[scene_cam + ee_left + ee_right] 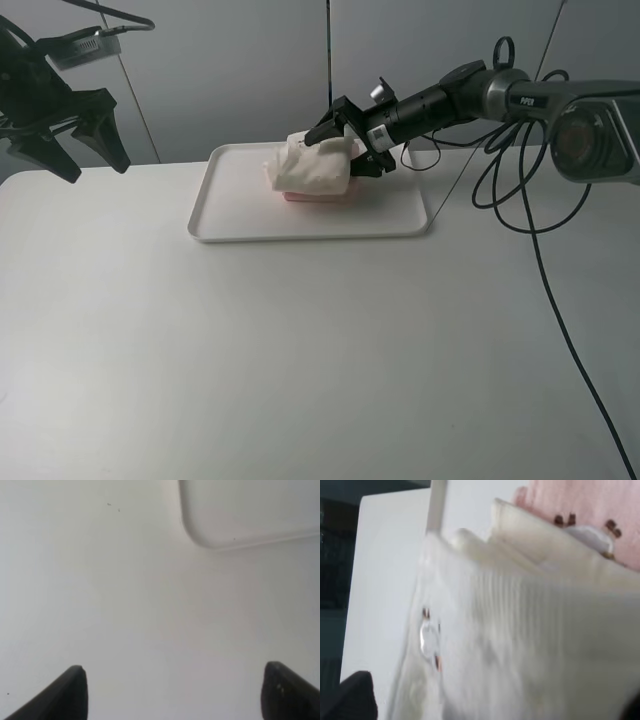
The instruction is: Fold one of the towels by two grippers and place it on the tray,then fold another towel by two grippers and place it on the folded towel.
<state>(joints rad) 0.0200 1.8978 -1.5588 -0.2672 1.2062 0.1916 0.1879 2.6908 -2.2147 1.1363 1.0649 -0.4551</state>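
text: white lettering on right arm [528, 101] | reads perhaps "PIPER" (too small to confirm) | else: none

- A robot lab or test room, not a home.
- A white table [300, 350] stands against plain grey wall panels [240, 70].
- Beside the table, black robot arms [450, 100] trail loose black cables [540, 260] across its top.
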